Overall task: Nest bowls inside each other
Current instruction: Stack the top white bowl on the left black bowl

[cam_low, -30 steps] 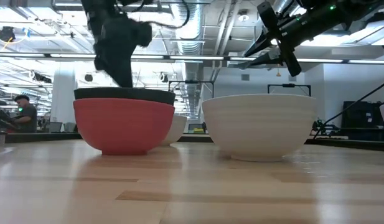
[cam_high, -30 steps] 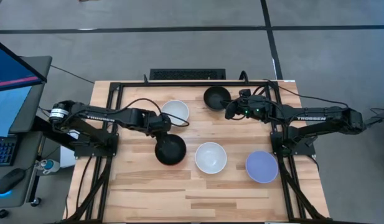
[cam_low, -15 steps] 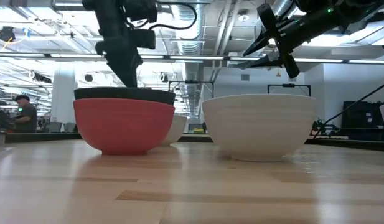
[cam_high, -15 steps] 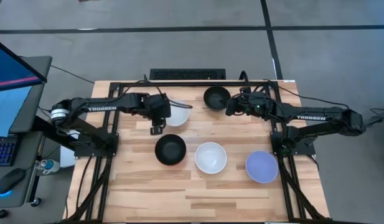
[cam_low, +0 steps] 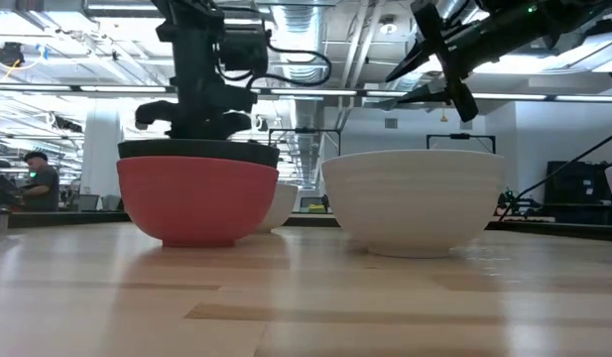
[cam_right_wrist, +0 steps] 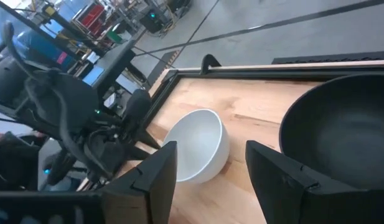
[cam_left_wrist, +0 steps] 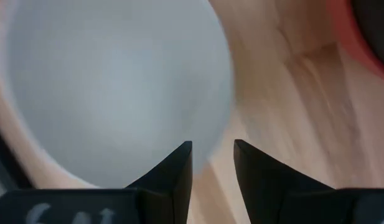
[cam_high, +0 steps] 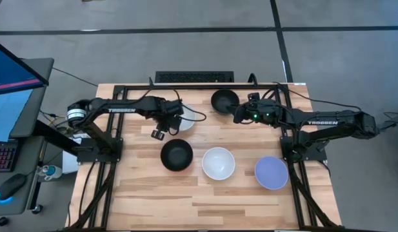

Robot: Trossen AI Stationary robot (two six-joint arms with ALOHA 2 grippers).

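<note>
My left gripper (cam_high: 157, 133) (cam_left_wrist: 213, 165) hovers open over the far-left white bowl (cam_high: 186, 118) (cam_left_wrist: 111, 93), its fingers above that bowl's rim without touching it. Just nearer, a black bowl (cam_high: 177, 154) sits nested in the red bowl (cam_low: 196, 198). Further right, a second white bowl (cam_high: 218, 163) (cam_low: 415, 198) and the lavender-blue bowl (cam_high: 271, 172) rest on their bases. My right gripper (cam_high: 237, 116) (cam_right_wrist: 210, 180) is open, raised beside the other black bowl (cam_high: 224, 101) (cam_right_wrist: 341, 137) at the far edge.
A black metal frame (cam_high: 186, 86) runs along the table's far edge and down both sides by the arm bases. Bare wood (cam_high: 205, 206) stretches along the near part of the table. A monitor (cam_high: 11, 77) stands off the left side.
My left gripper has left the black bowl nested in the red one, moving toward the far edge and turning about its wrist, and now hangs over the far-left white bowl. The bowls have stayed where they were.
</note>
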